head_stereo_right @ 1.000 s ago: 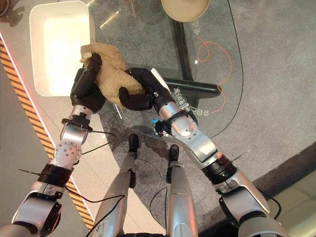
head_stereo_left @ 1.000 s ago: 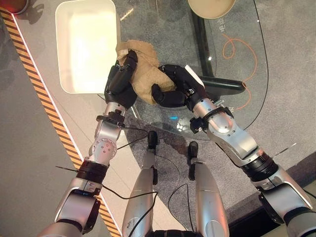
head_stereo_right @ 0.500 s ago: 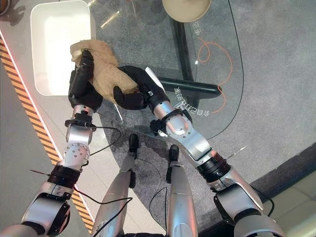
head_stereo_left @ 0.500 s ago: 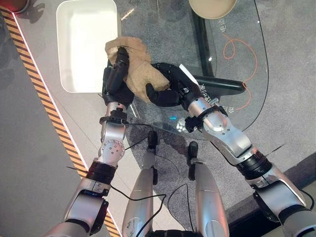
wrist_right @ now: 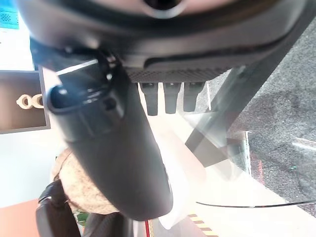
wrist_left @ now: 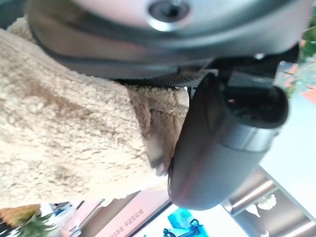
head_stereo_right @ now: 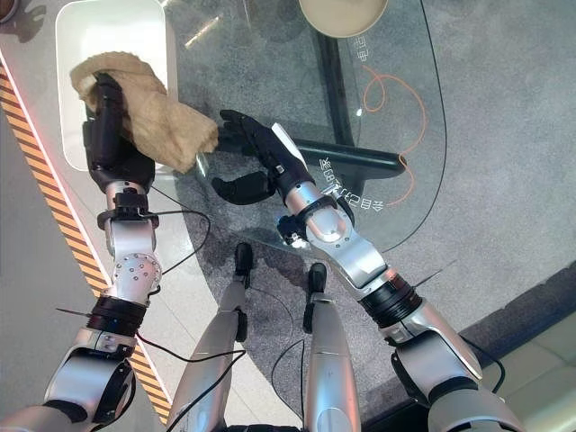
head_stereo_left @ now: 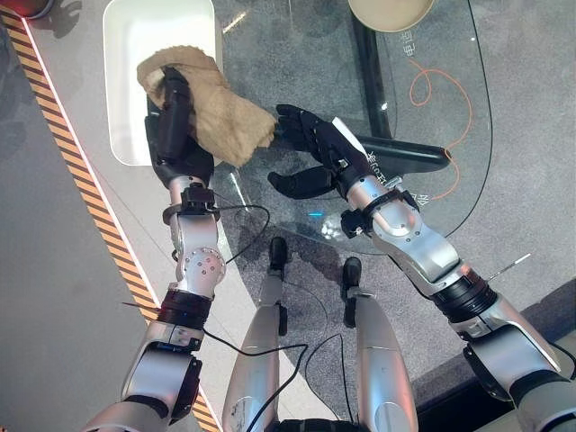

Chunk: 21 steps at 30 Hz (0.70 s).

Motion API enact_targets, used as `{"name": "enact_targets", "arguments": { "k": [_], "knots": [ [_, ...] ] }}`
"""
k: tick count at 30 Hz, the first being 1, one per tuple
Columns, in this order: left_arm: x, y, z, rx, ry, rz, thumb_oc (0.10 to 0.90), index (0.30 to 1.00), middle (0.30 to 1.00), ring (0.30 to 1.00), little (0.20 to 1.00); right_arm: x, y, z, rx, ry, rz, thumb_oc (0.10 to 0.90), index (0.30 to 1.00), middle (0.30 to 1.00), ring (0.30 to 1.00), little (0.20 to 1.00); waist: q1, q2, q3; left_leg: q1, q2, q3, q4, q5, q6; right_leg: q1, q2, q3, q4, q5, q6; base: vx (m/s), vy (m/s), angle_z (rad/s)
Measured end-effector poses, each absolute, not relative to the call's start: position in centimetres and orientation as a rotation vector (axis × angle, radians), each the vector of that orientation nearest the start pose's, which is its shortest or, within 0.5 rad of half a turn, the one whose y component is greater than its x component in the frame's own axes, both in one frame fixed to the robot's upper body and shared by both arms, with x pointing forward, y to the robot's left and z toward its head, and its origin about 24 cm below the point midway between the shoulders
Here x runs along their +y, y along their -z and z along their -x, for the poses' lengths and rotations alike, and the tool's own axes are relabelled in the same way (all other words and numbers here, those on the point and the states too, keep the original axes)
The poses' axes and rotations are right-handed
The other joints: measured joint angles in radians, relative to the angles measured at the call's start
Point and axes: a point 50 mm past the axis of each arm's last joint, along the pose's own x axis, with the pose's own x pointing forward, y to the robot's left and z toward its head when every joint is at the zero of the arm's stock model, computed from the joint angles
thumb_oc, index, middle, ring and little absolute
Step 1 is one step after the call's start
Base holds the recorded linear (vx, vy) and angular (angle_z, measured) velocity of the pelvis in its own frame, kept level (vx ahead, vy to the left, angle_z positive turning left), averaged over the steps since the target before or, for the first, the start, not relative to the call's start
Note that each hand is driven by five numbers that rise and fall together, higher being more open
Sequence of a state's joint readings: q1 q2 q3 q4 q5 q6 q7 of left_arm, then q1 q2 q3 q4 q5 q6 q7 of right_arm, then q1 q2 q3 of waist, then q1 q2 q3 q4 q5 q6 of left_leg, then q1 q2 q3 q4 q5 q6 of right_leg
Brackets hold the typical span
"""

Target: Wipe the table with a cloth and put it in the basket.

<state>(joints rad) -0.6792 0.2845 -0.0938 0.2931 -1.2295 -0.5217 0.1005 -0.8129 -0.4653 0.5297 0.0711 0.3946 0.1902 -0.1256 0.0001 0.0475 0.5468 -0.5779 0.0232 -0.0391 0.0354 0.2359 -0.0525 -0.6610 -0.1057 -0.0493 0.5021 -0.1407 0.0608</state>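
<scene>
Now the left hand (head_stereo_left: pixel 171 135) has its fingers curled round the tan fleecy cloth (head_stereo_left: pixel 211 106), pinching it and holding it up off the glass surface (head_stereo_left: pixel 432 108). The cloth's upper end, toward 11 o'clock, hangs over the inside of the white basket (head_stereo_left: pixel 135 54), while its loose lower end trails toward 4 o'clock above the glass edge. From the left wrist view the cloth (wrist_left: pixel 64 133) presses against the thumb (wrist_left: pixel 222 143).

At about 3 o'clock from the cloth, the right hand (head_stereo_left: pixel 310 153) hovers over the glass with its fingers straight and spread and the thumb apart, holding nothing; its fingertips lie just beside the cloth's trailing end, and whether they touch it cannot be told. A tan round bowl (head_stereo_left: pixel 391 11) sits at the far edge of the glass, toward 1 o'clock, well apart from both hands.
</scene>
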Motion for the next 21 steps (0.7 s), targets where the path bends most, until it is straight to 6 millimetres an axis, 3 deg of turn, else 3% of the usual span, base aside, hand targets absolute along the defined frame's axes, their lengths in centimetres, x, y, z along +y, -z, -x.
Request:
{"name": "enact_targets", "arguments": {
  "k": [13, 17, 21],
  "knots": [
    [18.8, -21.2, -34.6, -0.698, -0.097, 0.923, 0.1, 0.3, 0.3, 0.3, 0.2, -8.1, -19.8, -34.6, -0.307, -0.359, 0.312, 0.8, 0.9, 0.9, 0.9, 0.9, 0.001, 0.0, 0.0, 0.002, 0.0, 0.0, 0.0, 0.001, -0.002, 0.0, -0.001, 0.001, 0.003, 0.0, 0.0, 0.0, 0.013, 0.0],
    [19.4, -21.5, -34.5, -0.725, -0.133, 0.928, 0.1, 0.3, 0.3, 0.3, 0.2, -9.3, -19.3, -35.4, -0.285, -0.249, 0.306, 0.8, 0.9, 0.9, 0.9, 0.9, -0.001, 0.0, 0.0, 0.002, -0.001, 0.001, 0.0, 0.001, -0.002, -0.002, -0.002, 0.002, 0.004, 0.0, 0.0, -0.01, 0.036, -0.01],
    [19.9, -22.0, -34.4, -0.748, -0.175, 0.915, 0.1, 0.3, 0.3, 0.3, 0.2, -11.3, -19.9, -36.0, -0.349, -0.078, 0.338, 0.8, 0.9, 0.9, 0.9, 0.9, -0.005, 0.0, 0.0, -0.001, -0.002, 0.003, 0.0, 0.001, -0.002, -0.011, -0.003, 0.005, 0.012, -0.001, -0.002, -0.01, 0.016, -0.01]
  ]
}}
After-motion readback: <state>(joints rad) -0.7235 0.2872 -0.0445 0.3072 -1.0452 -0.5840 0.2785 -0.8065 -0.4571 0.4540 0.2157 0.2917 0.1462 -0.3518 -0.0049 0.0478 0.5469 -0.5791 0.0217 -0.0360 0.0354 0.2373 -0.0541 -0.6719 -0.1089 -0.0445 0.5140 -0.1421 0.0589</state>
